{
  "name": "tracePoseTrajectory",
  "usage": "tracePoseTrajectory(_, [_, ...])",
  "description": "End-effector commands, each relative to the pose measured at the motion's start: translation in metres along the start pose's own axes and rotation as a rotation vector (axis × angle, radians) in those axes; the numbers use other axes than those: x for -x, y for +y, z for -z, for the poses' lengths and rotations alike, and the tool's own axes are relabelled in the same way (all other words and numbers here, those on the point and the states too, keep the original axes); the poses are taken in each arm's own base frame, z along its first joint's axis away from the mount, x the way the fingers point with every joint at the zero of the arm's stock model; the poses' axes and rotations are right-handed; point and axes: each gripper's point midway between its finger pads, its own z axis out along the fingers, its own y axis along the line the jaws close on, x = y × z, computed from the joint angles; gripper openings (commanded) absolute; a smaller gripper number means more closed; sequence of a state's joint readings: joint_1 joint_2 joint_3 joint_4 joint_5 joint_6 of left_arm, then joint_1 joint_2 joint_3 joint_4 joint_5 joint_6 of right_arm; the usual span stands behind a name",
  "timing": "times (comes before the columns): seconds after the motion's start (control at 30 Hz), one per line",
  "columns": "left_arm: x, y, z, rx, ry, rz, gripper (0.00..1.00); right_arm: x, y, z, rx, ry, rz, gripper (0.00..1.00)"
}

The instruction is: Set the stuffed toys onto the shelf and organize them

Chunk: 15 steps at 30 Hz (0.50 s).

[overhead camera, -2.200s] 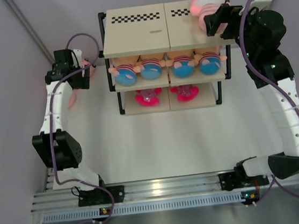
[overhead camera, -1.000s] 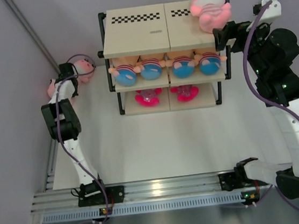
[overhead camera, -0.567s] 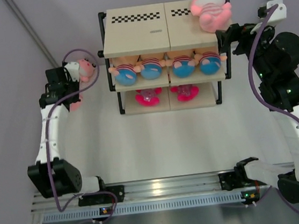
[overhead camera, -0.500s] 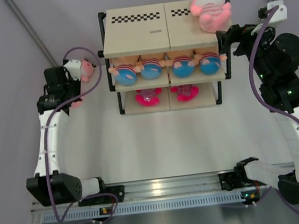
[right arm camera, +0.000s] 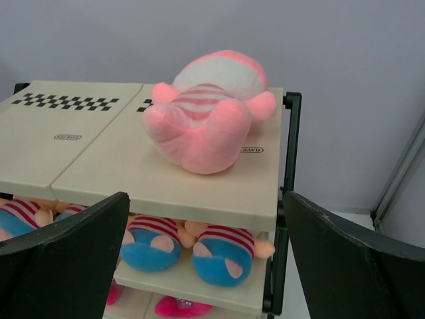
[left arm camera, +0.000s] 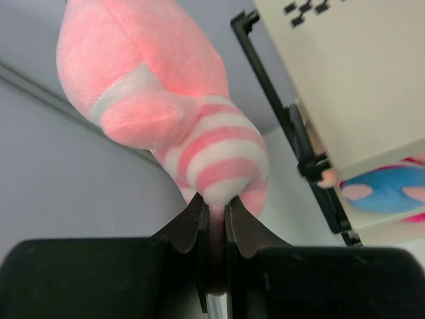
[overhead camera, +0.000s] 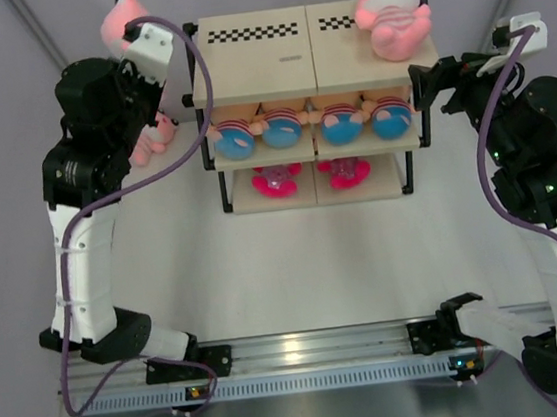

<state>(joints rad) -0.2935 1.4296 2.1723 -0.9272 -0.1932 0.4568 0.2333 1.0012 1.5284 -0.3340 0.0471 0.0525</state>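
Currently, your left jaws pinch the pink striped toy (left arm camera: 166, 113) by its lower end, held high beside the shelf (overhead camera: 253, 70), apparently to clear its top, while your right jaws stand open, empty.

Two small printed labels (right arm camera: 68, 137) sit on the shelf (right arm camera: 199, 193) top boards, mid-frame in the right wrist view, lettering too tiny to read.
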Motion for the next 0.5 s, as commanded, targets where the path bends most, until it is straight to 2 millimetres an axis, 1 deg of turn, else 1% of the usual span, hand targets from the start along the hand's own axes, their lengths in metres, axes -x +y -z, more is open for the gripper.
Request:
tracePoseTrajectory(0.0, [0.033,-0.007,-0.008,0.047,-0.032,-0.110,0.00,0.000,-0.001,0.005,0.001,-0.003,0.004,0.99])
tracePoseTrajectory(0.03, [0.053,-0.020,-0.002,0.024,-0.083,-0.120,0.00,0.000,-0.002,0.005,-0.003,0.000,0.008,0.99])
tracePoseTrajectory(0.07, [0.057,-0.028,-0.007,0.024,-0.080,-0.130,0.00,-0.001,-0.002,0.006,-0.005,0.003,0.009,0.99])
tracePoseTrajectory(0.1, [0.064,-0.036,-0.006,0.006,-0.101,-0.128,0.00,-0.004,-0.002,0.005,-0.006,0.010,0.008,1.00])
tracePoseTrajectory(0.13, [0.077,-0.047,0.000,-0.026,-0.143,-0.122,0.00,-0.006,-0.003,0.006,-0.010,0.018,0.010,1.00])
tracePoseTrajectory(0.17, [0.082,-0.055,0.001,-0.045,-0.158,-0.119,0.00,-0.007,-0.004,0.006,-0.012,0.019,0.010,0.99])
tracePoseTrajectory(0.2, [0.087,-0.067,0.000,-0.080,-0.173,-0.123,0.00,-0.009,-0.003,0.005,-0.009,0.024,0.008,1.00])
tracePoseTrajectory(0.23, [0.092,-0.084,0.002,-0.120,-0.189,-0.132,0.00,-0.009,-0.003,0.006,-0.011,0.022,0.005,0.99])
tracePoseTrajectory(0.27, [0.091,-0.098,-0.004,-0.143,-0.180,-0.146,0.00,-0.010,-0.003,0.006,-0.011,0.024,0.002,0.99])
tracePoseTrajectory(0.3, [0.091,-0.109,-0.006,-0.166,-0.177,-0.163,0.00,-0.009,-0.003,0.006,-0.011,0.022,0.003,0.99])
tracePoseTrajectory(0.33, [0.093,-0.126,-0.007,-0.204,-0.183,-0.174,0.00,-0.009,-0.003,0.006,-0.011,0.021,0.001,0.99])
tracePoseTrajectory(0.37, [0.091,-0.140,-0.015,-0.232,-0.174,-0.178,0.00,-0.007,-0.003,0.008,-0.010,0.015,0.000,0.99])
tracePoseTrajectory(0.4, [0.096,-0.148,-0.013,-0.262,-0.192,-0.172,0.00,-0.003,-0.004,0.010,-0.013,0.005,0.005,0.99])
tracePoseTrajectory(0.43, [0.098,-0.153,-0.016,-0.272,-0.197,-0.166,0.00,0.000,-0.005,0.012,-0.020,-0.001,0.004,0.99])
tracePoseTrajectory(0.47, [0.097,-0.162,-0.024,-0.280,-0.187,-0.159,0.00,0.003,-0.005,0.014,-0.021,-0.012,0.004,0.99])
